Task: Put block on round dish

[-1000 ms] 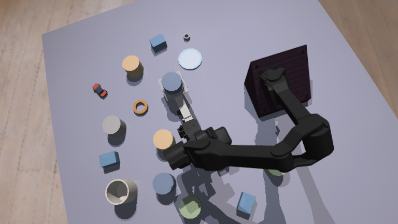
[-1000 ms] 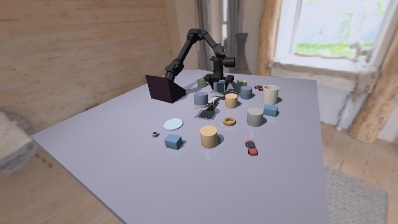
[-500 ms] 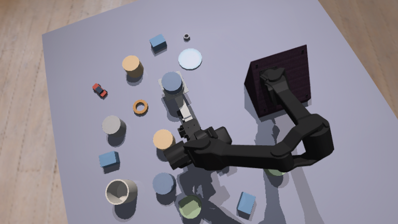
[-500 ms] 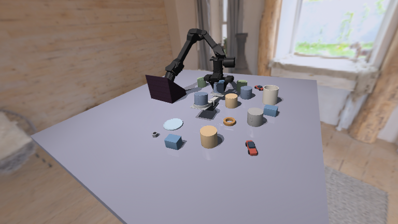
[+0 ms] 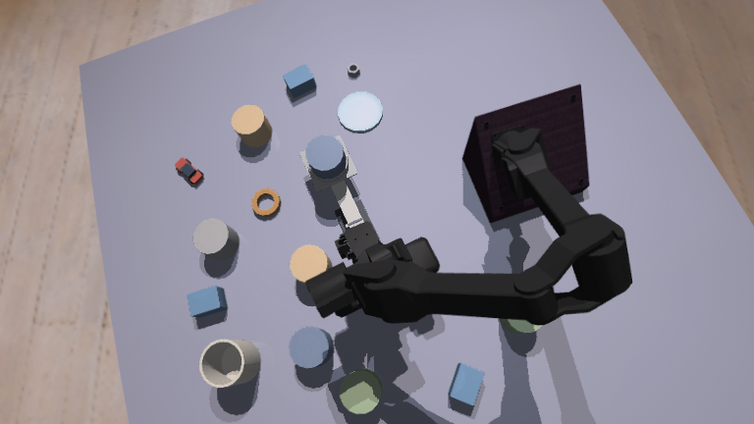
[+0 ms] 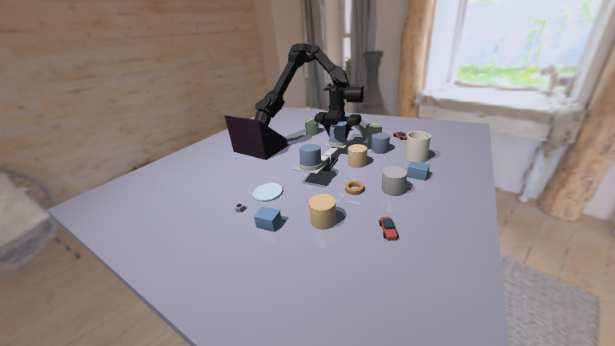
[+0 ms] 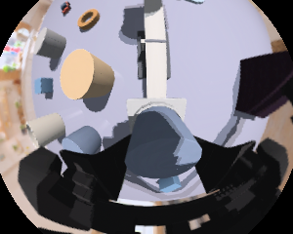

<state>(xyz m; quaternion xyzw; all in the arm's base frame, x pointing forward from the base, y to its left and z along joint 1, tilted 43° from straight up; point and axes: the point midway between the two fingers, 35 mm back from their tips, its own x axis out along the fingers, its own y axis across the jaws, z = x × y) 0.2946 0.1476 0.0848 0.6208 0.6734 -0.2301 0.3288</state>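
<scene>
The balance (image 5: 349, 205) (image 6: 330, 153) (image 7: 156, 73) carries a blue-grey cup at each end. One cup (image 5: 325, 153) (image 6: 309, 155) stands on the end near the dish; a shadow lies apart beneath that raised end. The other cup (image 6: 337, 132) (image 7: 153, 151) is between the fingers of my gripper (image 6: 337, 135) (image 7: 158, 136), on the pan at the far end in the exterior view. My gripper is shut on this cup; the arm hides both in the top view. The pale round dish (image 5: 360, 111) (image 6: 267, 191) has nothing on it. The hidden block is not visible.
A tan cylinder (image 5: 308, 262) (image 6: 357, 155) (image 7: 78, 75) and a blue cylinder (image 5: 309, 346) (image 6: 380, 142) stand beside the balance. An orange ring (image 5: 253, 202), a cream cup (image 5: 249, 361) and a green cup (image 5: 360, 393) are around. A blue block (image 5: 298, 79) and a nut (image 5: 353, 70) lie near the dish.
</scene>
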